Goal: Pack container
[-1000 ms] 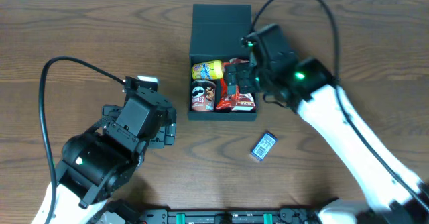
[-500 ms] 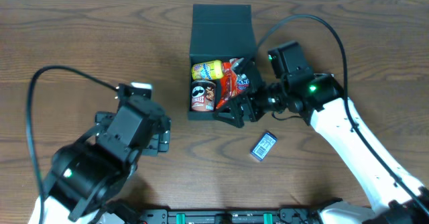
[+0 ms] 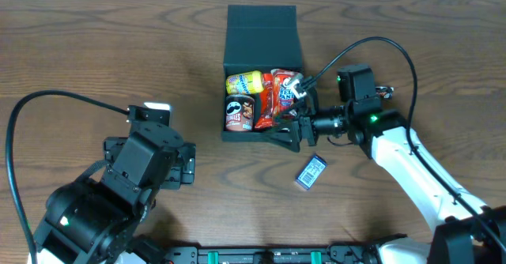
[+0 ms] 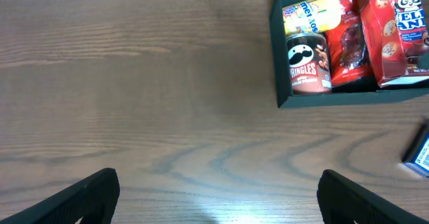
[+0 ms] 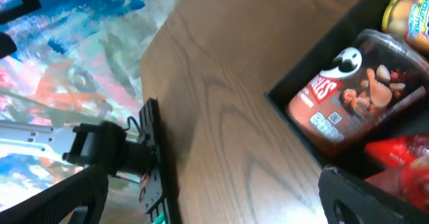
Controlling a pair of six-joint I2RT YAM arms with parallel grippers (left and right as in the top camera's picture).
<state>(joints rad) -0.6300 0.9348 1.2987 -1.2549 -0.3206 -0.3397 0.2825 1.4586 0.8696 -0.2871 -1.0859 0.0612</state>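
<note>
Lying slanted on the near side, a small blue pack (image 3: pixel 311 171) is close to the right gripper (image 3: pixel 291 123), whose jaws are spread wide and empty; the left gripper (image 3: pixel 186 163), equally spread, is well apart. So the right arm is nearer, I think. Just beyond stands the container (image 3: pixel 245 135), dark matte, open, holding a Pringles can (image 3: pixel 239 112), yellow packet (image 3: pixel 243 81) and red packets (image 3: pixel 277 98), lid flap (image 3: pixel 261 27) folded back
</note>
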